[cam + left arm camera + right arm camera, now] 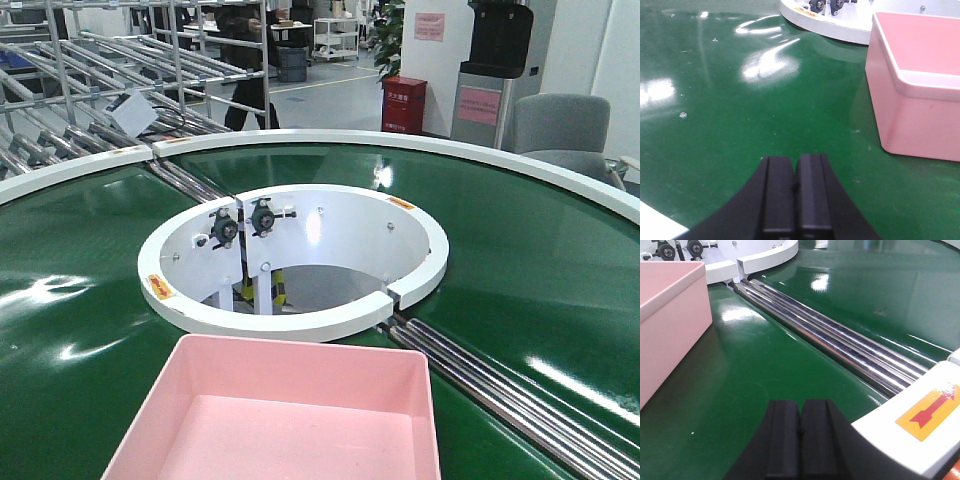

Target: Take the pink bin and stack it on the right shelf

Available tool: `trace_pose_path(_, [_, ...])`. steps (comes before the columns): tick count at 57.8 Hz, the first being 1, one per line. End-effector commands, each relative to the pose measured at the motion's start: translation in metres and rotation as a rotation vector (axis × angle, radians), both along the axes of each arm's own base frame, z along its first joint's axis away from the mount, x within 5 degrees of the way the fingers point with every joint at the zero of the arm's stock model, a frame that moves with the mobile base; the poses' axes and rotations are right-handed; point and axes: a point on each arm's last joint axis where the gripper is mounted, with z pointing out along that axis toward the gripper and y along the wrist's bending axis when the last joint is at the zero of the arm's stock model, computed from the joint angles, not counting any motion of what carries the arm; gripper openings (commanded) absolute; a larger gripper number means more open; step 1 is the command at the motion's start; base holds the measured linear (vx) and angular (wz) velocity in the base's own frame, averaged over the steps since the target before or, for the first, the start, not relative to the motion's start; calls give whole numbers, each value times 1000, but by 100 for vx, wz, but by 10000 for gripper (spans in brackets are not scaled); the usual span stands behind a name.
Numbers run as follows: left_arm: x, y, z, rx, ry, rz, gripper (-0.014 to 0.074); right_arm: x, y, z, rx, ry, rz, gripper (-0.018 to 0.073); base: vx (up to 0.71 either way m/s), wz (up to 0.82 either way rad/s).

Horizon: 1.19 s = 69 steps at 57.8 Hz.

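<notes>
Pink bin [290,430] is nearest the front camera: upright, empty, resting on the green conveyor belt [80,330] toward the belt's near edge. Its far rim is just beside the white inner ring [290,322]; contact with the ring cannot be told. The bottom of the front view cuts the bin off.

Left gripper [794,167]: low over the belt, jaws fully closed, pads together, nothing held. The bin is to its right, apart from it.

Right gripper [801,410]: also closed on nothing, low over the belt. The bin is to its left, apart from it.

Steel rollers [500,390] lie in a gap across the belt, running from the split in the inner ring toward the outer edge, right of the bin. White outer rim [890,445] beside the right gripper carries a yellow label [930,410] with a red arrow.

Inside the ring, 2 black bearing units [263,216] sit on a white bracket.

Beyond the belt: metal roller racks [100,70], red box [404,104], grey chair [560,125].
</notes>
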Motion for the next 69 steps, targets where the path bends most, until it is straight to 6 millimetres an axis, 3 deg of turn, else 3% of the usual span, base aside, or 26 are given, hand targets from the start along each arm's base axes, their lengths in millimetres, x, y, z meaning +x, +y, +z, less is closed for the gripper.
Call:
trace_pose_path(1, [3,0,2,-14,-48,6,-5,2,0,6,-11,-85,7,-11,0,0])
trace_pose_path(30, [3,0,3,20,-55,0,-5,2,0,6,-11,-85,7,-11,0,0])
trace_pose_path(38, [5,1,13,62,-167,-3,-5,2,-2,8,-112,-95,10,-11,0,0])
trace_pose_path(48, [6,1,26,66,-312,1,-5,3,0,22,-120,-250,24,-11,0,0])
trace_pose_path(69, [6,1,32,65,-378,3,-5,2,4,42,-115,-479,47,-11,0,0])
